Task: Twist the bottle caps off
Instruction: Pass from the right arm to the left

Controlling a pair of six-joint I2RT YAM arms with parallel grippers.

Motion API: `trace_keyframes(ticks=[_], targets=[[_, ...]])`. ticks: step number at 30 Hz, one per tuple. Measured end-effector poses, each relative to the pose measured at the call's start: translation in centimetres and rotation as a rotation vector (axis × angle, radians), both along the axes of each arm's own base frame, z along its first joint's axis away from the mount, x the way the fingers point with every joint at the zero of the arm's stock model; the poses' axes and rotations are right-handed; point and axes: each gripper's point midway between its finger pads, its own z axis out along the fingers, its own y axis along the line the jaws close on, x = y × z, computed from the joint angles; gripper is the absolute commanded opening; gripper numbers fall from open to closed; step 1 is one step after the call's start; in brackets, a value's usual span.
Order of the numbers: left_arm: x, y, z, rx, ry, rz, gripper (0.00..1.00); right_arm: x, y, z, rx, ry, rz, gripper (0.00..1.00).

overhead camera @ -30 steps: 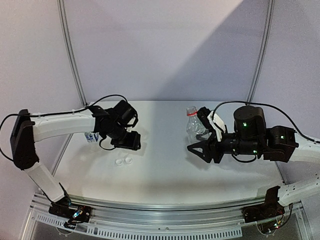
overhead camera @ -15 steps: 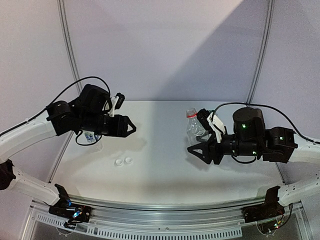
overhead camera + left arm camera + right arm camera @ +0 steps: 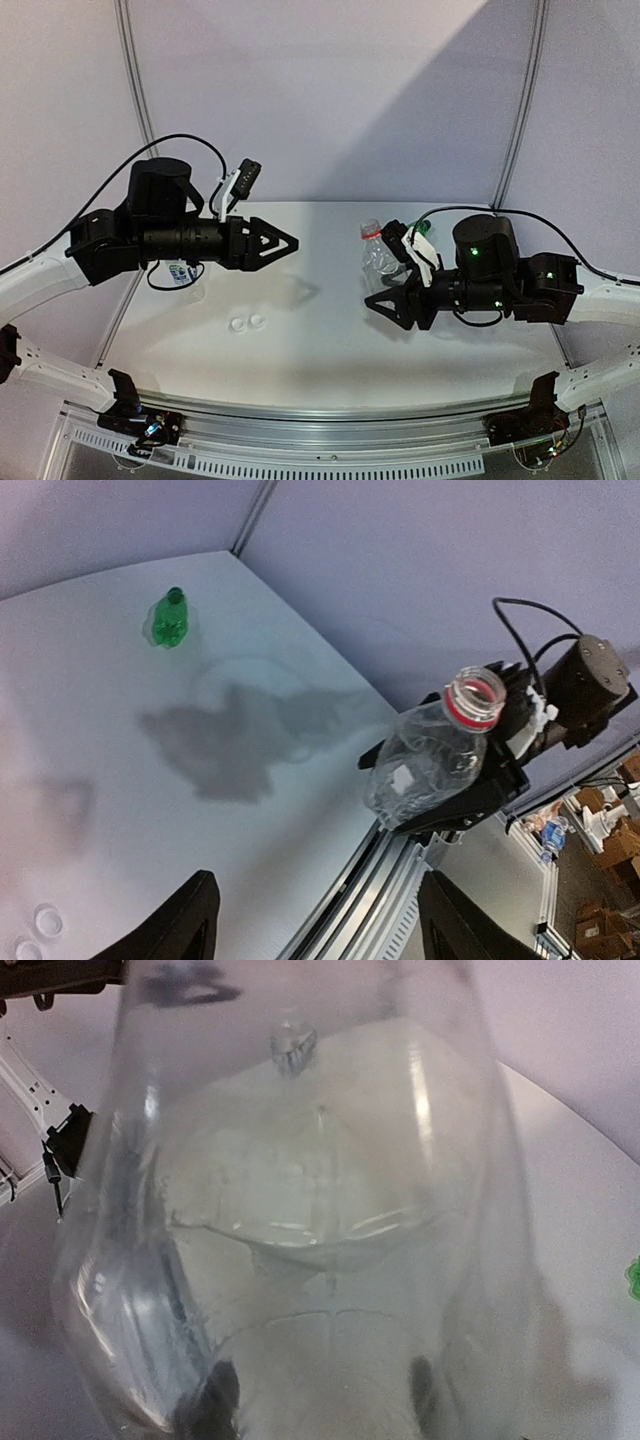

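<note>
My right gripper [image 3: 388, 270] is shut on the short clear unlabelled bottle [image 3: 378, 256] and holds it tilted above the table. Its neck has a red ring [image 3: 473, 697] and an open mouth with no cap on it. That bottle [image 3: 300, 1210] fills the right wrist view, with a dark fingertip [image 3: 215, 1400] showing through it. My left gripper [image 3: 285, 243] hangs open and empty in the air, pointing right toward the held bottle [image 3: 430, 760]. Two white bottle caps [image 3: 247, 322] lie loose on the table. The green bottle [image 3: 170, 620] stands upright far off.
The bottle with the blue-white label [image 3: 182, 273] stands at the table's left side, partly hidden behind my left arm. The metal rail [image 3: 330, 410] runs along the table's near edge. Purple walls close in the back and sides.
My left arm has risen from the two white caps and turned to point right, its jaws opening wider. The right gripper with the clear bottle has shifted slightly left.
</note>
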Motion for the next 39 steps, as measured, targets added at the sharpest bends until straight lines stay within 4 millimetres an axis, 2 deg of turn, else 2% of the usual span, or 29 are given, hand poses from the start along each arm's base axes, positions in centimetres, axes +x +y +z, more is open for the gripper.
trace_keyframes(ticks=[4,8,11,16,17,25,34,39], targets=[[-1.0,-1.6,1.0,-0.048,-0.027,-0.067,0.74,-0.5,0.5,0.3,0.023,0.011,0.033,0.00],[-1.5,-3.3,1.0,-0.058,-0.032,-0.116,0.81,-1.0,0.9,0.8,0.051,0.021,0.061,0.00],[-1.7,-4.5,1.2,-0.064,-0.040,-0.138,0.91,-1.2,1.1,1.0,0.068,0.033,0.074,0.00],[-1.9,-6.3,2.0,-0.090,-0.062,-0.164,0.92,-1.3,1.2,1.2,0.078,0.037,0.079,0.00],[-2.0,-7.3,2.9,-0.117,-0.078,-0.180,0.91,-1.4,1.3,1.3,0.082,0.041,0.087,0.00],[-2.2,-8.9,4.2,-0.156,-0.115,-0.231,0.84,-1.8,1.5,1.4,0.093,0.051,0.107,0.00],[-2.5,-10.7,4.3,-0.161,-0.132,-0.302,0.67,-2.7,1.7,3.3,0.173,0.051,0.152,0.00],[-2.9,-11.0,4.5,-0.170,-0.144,-0.337,0.64,-3.2,1.8,3.9,0.199,0.053,0.179,0.00]])
